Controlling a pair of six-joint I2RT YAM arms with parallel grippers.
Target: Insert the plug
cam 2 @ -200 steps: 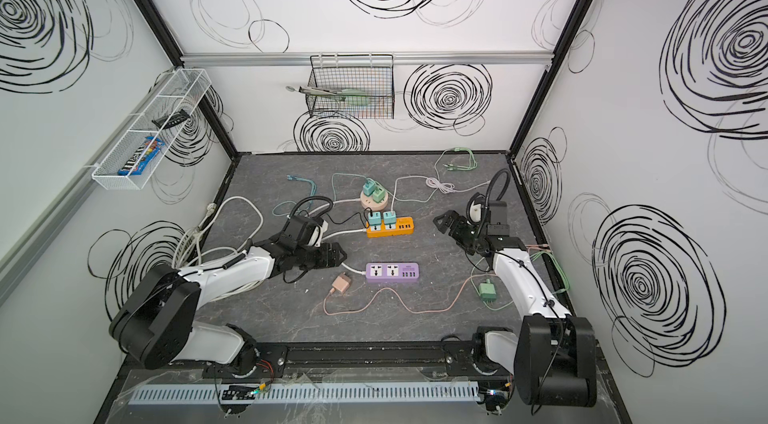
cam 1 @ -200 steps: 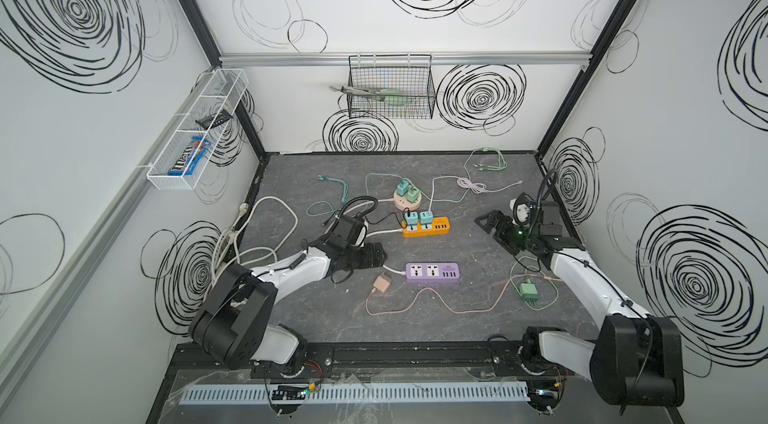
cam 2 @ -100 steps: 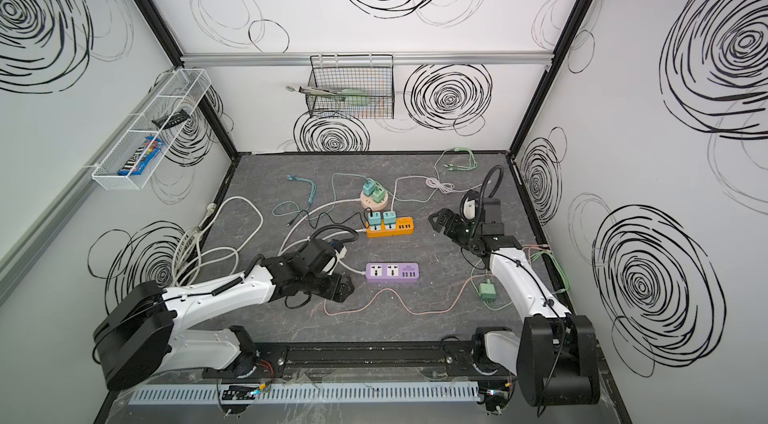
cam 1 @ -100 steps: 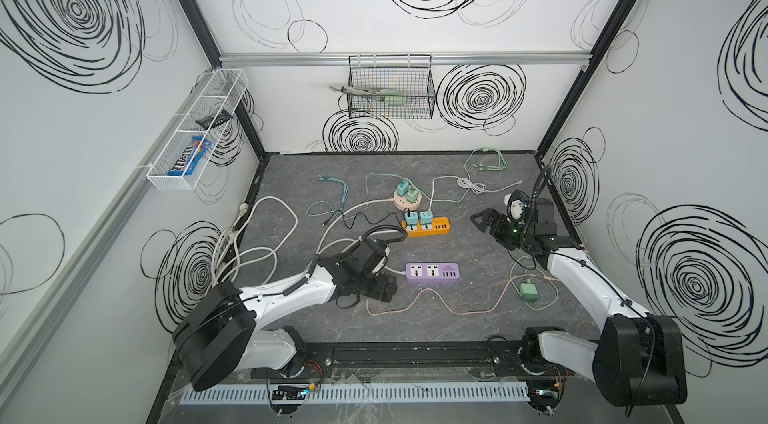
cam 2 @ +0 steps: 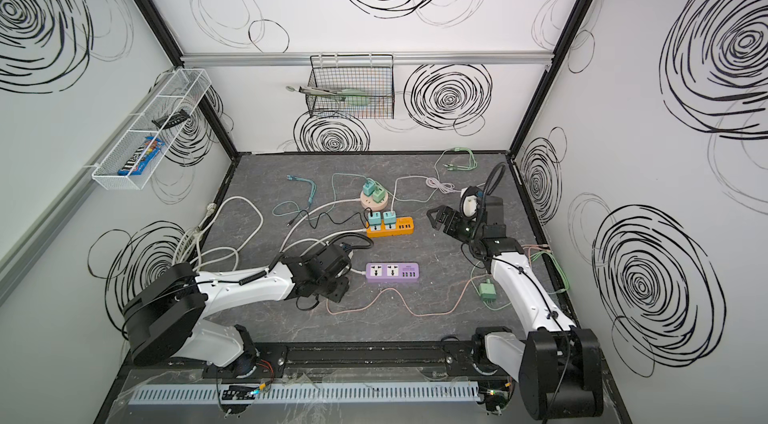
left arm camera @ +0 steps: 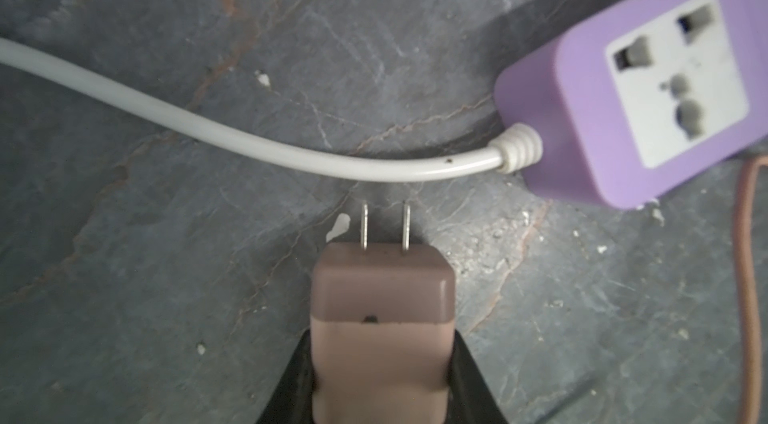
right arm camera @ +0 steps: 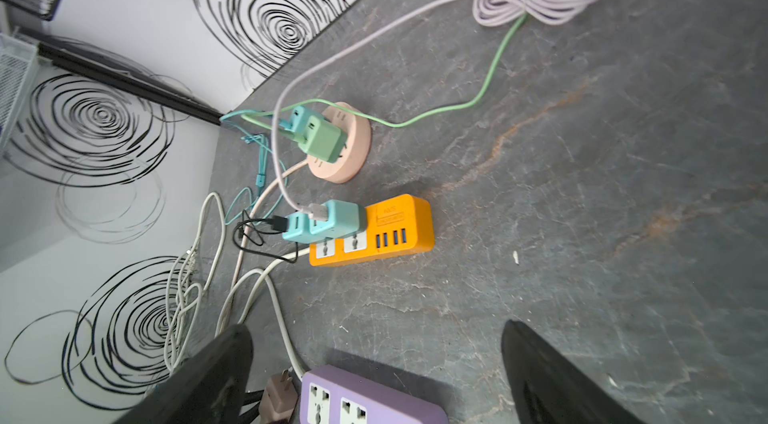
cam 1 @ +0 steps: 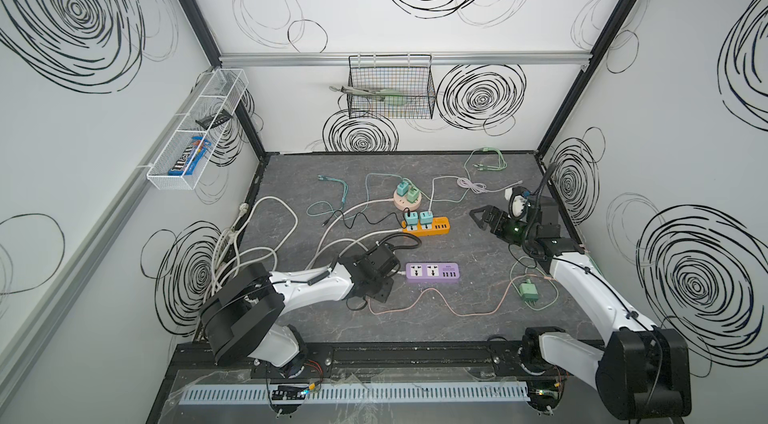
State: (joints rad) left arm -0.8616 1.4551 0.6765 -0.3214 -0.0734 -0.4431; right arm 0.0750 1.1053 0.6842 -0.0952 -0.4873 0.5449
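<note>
The left fingers (left arm camera: 291, 384) are clamping the dusty-pink plug (left arm camera: 380, 318) by its two flat sides, one black finger pressing on each side of the body, so they are standing only as far apart as the plug is wide. The plug's two metal prongs (left arm camera: 384, 228) are pointing away from the wrist and stopping just short of the white cord (left arm camera: 249, 143) without touching it. That cord is running into the left end of the purple power strip (cam 1: 432, 272), which is lying flat on the table (cam 1: 457, 318). The plug is sitting just off that left end, slightly to the near side, and the strip's sockets (left arm camera: 677, 81) are showing nothing plugged in. In both top views the left wrist is hiding the plug. The right fingers (right arm camera: 208, 376) are spreading wide apart, holding and touching nothing, and are hanging above bare table to the right of the orange power strip (cam 1: 428, 226), well apart from the plug.
</note>
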